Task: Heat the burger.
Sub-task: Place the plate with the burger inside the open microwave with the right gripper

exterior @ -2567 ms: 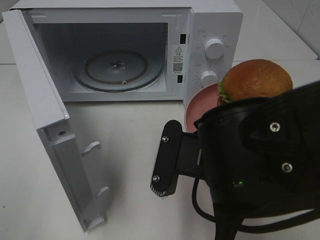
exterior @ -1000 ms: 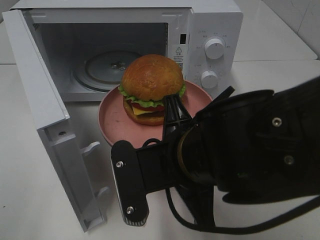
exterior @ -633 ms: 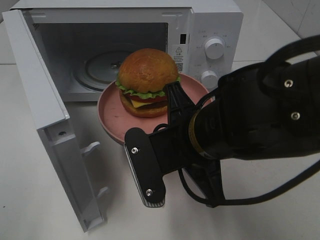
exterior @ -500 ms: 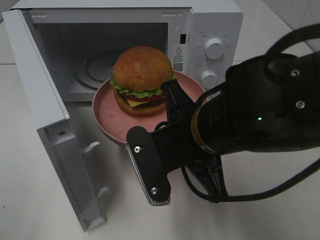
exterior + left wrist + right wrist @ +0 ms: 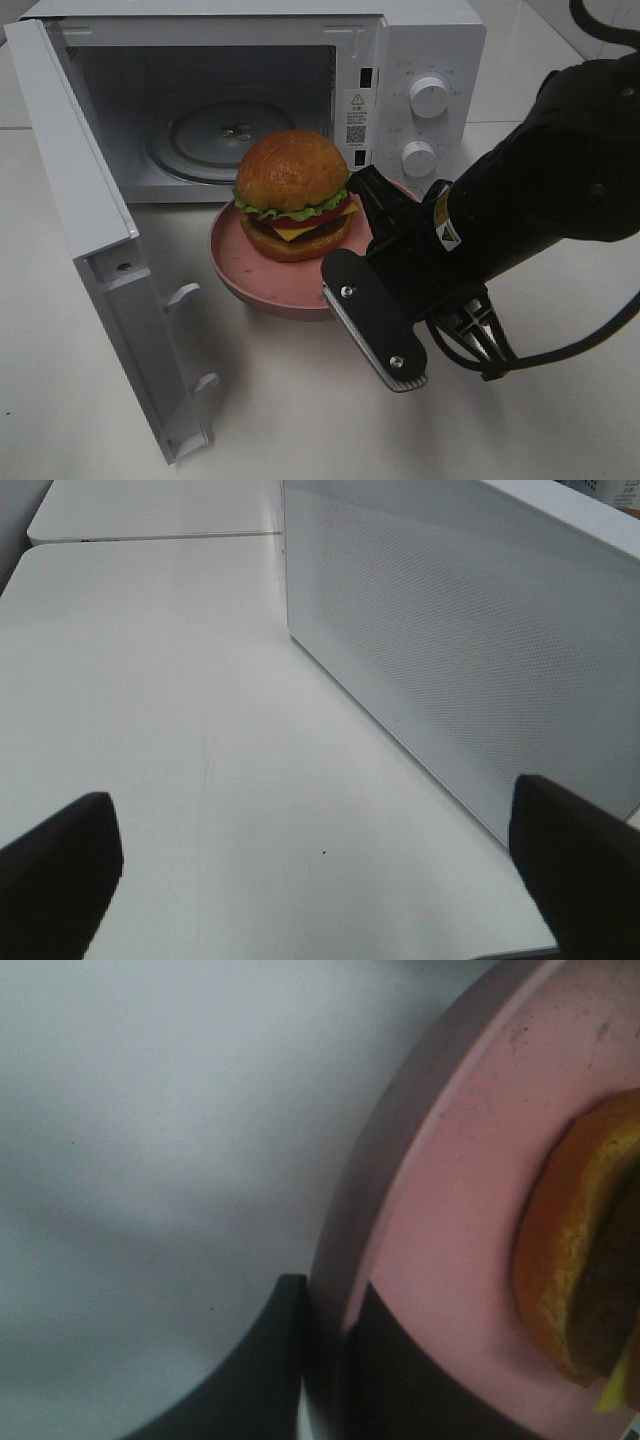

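Burger (image 5: 292,190) and plate (image 5: 245,272) sank lower, right pincer (image 5: 325,1305) seemingly gripping rim (image 5: 345,1230).

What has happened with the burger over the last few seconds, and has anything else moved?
The right pincer carried the pink plate with the burger from the right of the microwave leftward to its open front. In the last half-second the plate came slightly lower in the high view. The pincer stayed clamped on the plate's rim. The door stayed open, the glass turntable stayed bare, and the microwave did not move.
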### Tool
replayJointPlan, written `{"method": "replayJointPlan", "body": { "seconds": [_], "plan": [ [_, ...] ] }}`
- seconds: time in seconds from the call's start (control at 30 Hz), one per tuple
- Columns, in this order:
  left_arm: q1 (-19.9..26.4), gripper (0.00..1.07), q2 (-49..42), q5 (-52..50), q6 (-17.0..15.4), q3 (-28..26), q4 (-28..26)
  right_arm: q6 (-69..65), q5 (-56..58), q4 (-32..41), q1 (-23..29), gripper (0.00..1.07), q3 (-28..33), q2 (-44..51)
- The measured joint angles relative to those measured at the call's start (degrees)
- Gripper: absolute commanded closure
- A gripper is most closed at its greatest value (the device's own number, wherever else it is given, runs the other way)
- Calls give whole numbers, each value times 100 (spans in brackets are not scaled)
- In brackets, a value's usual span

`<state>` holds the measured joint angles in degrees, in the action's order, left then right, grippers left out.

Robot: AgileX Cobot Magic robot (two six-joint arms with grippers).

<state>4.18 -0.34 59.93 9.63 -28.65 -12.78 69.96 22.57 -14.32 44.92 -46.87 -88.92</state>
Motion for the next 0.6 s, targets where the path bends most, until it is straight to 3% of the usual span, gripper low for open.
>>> {"method": "replayJointPlan", "body": {
  "seconds": [0.37,0.6],
  "plan": [
    [0,6,0,0,0,0,0,2475,-57,1753,-619,107,-52,52],
    [0,6,0,0,0,0,0,3289,-138,2515,-877,107,-74,57]
  ]
}}
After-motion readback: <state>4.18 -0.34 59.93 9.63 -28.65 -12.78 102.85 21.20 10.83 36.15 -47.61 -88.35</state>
